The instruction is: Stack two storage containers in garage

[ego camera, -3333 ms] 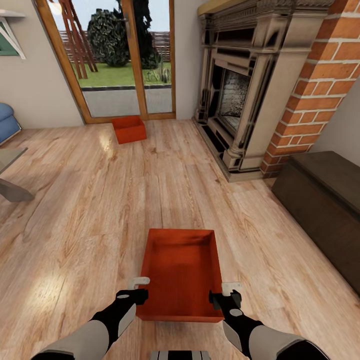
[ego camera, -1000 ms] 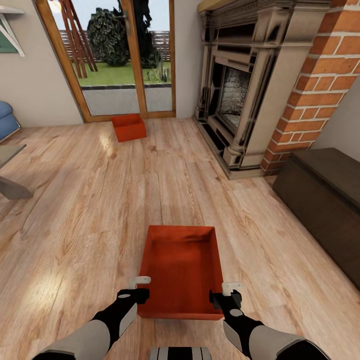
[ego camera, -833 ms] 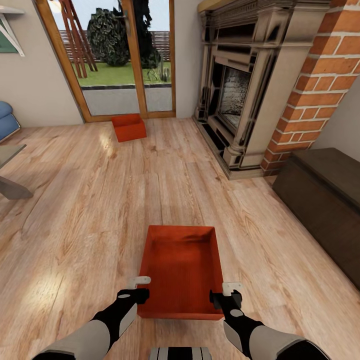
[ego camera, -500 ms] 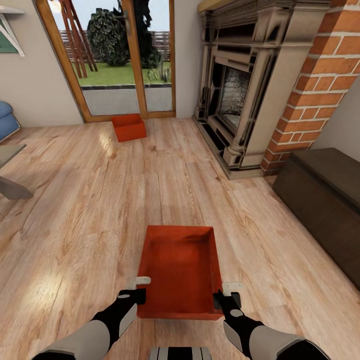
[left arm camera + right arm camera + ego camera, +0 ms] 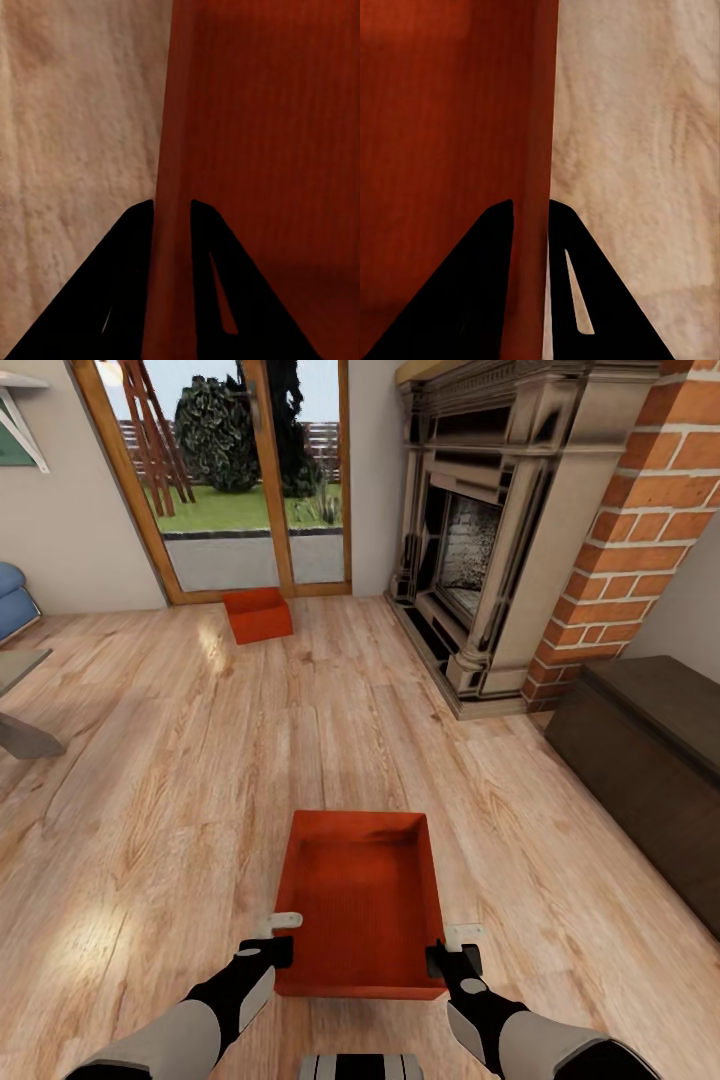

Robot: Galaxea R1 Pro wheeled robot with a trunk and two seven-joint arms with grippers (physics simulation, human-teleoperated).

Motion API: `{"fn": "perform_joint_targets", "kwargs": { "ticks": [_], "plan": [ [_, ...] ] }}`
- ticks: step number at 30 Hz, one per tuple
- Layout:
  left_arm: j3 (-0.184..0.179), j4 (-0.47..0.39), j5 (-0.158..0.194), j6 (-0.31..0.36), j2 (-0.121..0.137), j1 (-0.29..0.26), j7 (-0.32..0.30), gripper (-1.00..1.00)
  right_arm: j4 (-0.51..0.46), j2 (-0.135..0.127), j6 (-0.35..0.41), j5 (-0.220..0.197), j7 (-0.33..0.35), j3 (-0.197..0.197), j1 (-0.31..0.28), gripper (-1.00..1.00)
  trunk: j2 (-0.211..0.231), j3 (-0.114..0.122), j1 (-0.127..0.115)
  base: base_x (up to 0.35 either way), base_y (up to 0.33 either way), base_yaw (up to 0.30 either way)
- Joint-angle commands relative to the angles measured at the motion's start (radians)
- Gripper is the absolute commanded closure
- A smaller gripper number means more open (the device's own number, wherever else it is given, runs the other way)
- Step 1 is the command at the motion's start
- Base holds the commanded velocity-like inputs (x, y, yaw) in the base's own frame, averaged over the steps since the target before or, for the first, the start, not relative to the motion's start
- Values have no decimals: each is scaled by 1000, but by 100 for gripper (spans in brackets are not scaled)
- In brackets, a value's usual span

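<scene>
I am in the living room, on its light wood planks (image 5: 150,760). One orange-red storage container (image 5: 360,900) sits just in front of me. My left gripper (image 5: 275,940) clamps its left wall near the close corner, and my right gripper (image 5: 452,950) clamps its right wall. In the left wrist view the dark fingers (image 5: 131,255) of the gripper (image 5: 171,206) straddle the container wall (image 5: 262,135). The right wrist view has that gripper (image 5: 531,204) pinching the container's other wall (image 5: 442,112). The second storage container (image 5: 258,616) lies far ahead by the glass doors. The garage and its floor are out of view.
A fireplace (image 5: 480,540) with a brick column (image 5: 640,510) stands ahead on the right, and a dark wooden chest (image 5: 650,760) is nearer on the right. Glass doors (image 5: 250,480) are straight ahead. A blue sofa (image 5: 12,600) and a table edge (image 5: 15,700) show at the left.
The view is holding steady. About half a second ago the right gripper edged inward against the near container's right wall, and the box shifted a little. Since then nothing has moved.
</scene>
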Motion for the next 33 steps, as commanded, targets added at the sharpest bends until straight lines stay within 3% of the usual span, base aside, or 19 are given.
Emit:
{"fn": "perform_joint_targets", "kwargs": {
  "ticks": [1, 4, 33],
  "plan": [
    [4, -2, -7, 7, 1, 0, 11, 100, 3, 0, -8, -30, -7, -15, -1, 100, 0, -1, 0, 0, 0, 0],
    [4, -2, -8, 7, 1, 0, 11, 100, 3, 0, -8, -30, -7, -15, -1, 100, 0, -1, 0, 0, 0, 0],
    [5, -6, -8, 7, 2, 0, 11, 100, 3, 0, -8, -31, -6, -15, -1, 100, 203, 90, -111, 0, 0, 0]
  ]
}}
